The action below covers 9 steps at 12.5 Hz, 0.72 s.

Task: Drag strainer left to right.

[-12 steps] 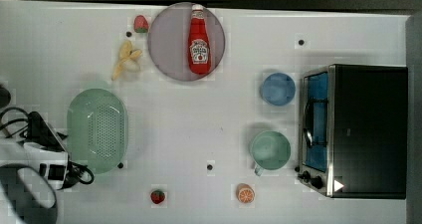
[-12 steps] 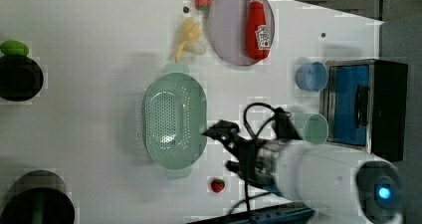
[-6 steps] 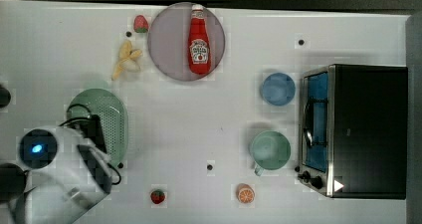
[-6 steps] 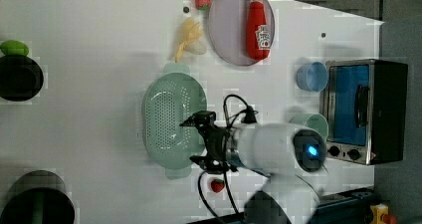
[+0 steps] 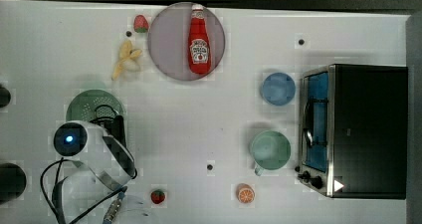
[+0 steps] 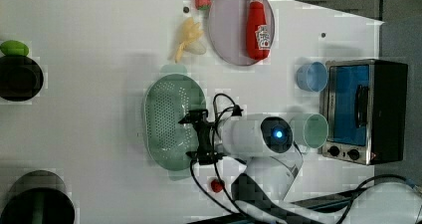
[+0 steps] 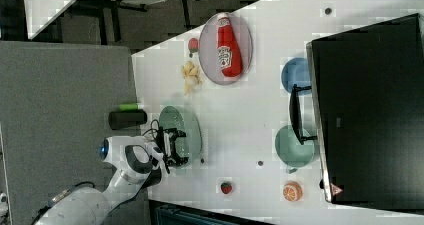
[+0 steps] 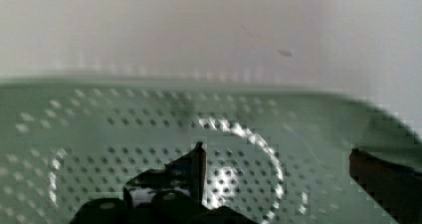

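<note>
Gripper over the strainer, left-centre of the left view.
I see my gripper point(image 6: 197, 136) with jaws spread wide, holding nothing, above the strainer point(image 6: 166, 119) rim on the table point(image 6: 99, 84).

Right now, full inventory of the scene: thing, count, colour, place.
strainer: 1, pale green, left view's centre-left, under the gripper
plate: 1, greyish-pink, top view's upper middle
ketchup bottle: 1, red, lying on the plate
banana: 1, yellow, top view's left of the plate
strawberries: 2, red, one by the plate, one at the near edge
orange half: 1, near edge
cup: 1, blue, beside the oven
mug: 1, green, beside the oven
toaster oven: 1, black and silver, top view's right
gripper: 1, black, open, over the strainer's rim
</note>
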Each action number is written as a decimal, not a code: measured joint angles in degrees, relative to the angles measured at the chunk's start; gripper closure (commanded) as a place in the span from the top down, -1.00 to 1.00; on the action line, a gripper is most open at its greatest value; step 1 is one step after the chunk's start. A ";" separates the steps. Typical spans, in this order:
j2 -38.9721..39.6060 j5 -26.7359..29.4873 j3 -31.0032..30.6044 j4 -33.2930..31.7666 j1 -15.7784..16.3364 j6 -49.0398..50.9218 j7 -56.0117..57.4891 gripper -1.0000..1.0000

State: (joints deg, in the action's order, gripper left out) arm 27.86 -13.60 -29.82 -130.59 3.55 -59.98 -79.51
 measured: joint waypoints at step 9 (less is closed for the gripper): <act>0.73 -1.59 4.20 1.01 0.73 -5.54 -1.79 1.00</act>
State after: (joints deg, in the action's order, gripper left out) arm 28.59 -15.19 -25.63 -129.59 4.27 -65.52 -81.30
